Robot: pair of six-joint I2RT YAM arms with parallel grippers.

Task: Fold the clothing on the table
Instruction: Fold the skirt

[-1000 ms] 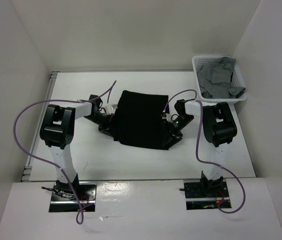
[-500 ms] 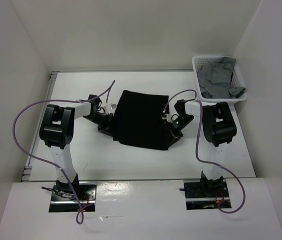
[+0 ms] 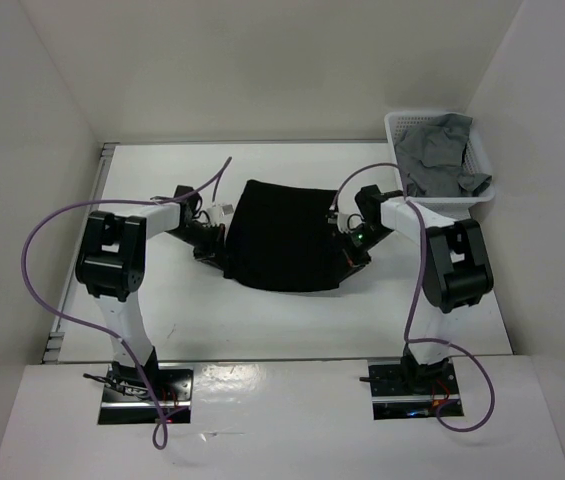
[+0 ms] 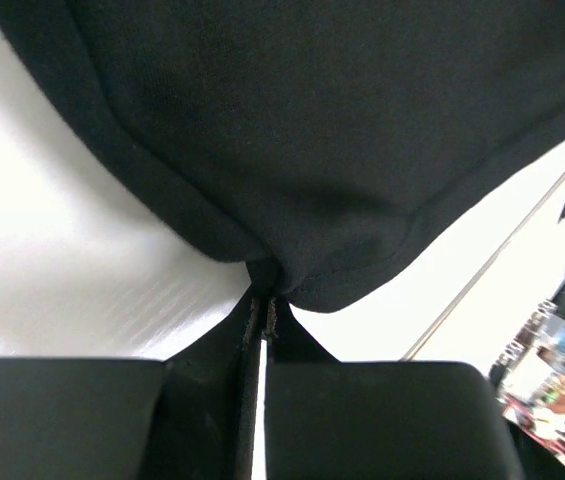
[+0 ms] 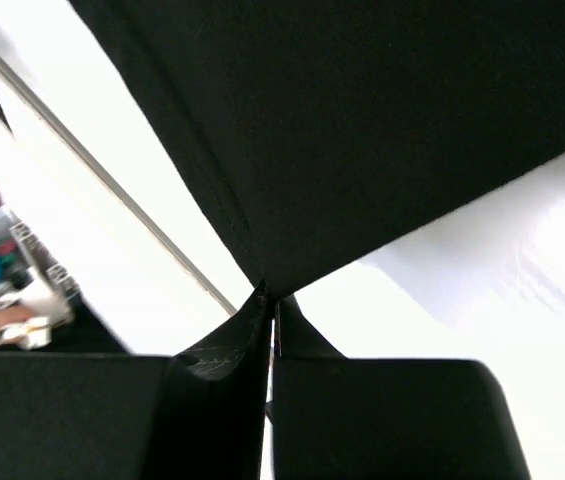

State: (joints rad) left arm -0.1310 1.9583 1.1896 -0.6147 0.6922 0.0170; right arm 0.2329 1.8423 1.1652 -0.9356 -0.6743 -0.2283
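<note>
Both clamp shut: left gripper (image 4: 262, 305) and right gripper (image 5: 270, 300) pinch the clothing (image 3: 282, 245); raise together, cloth taut between them

Clothing (image 3: 282, 235) on table (image 3: 262, 322) (basket (image 3: 440, 204) behind-right)

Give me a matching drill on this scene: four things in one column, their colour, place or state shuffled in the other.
Column A
1 clothing
2 grey garment
3 basket
4 right gripper

Column B
a white, far right corner
b shut on the clothing's corner
c inside the basket
d black, spread out in the middle

Pairs: 1-d, 2-c, 3-a, 4-b
</note>
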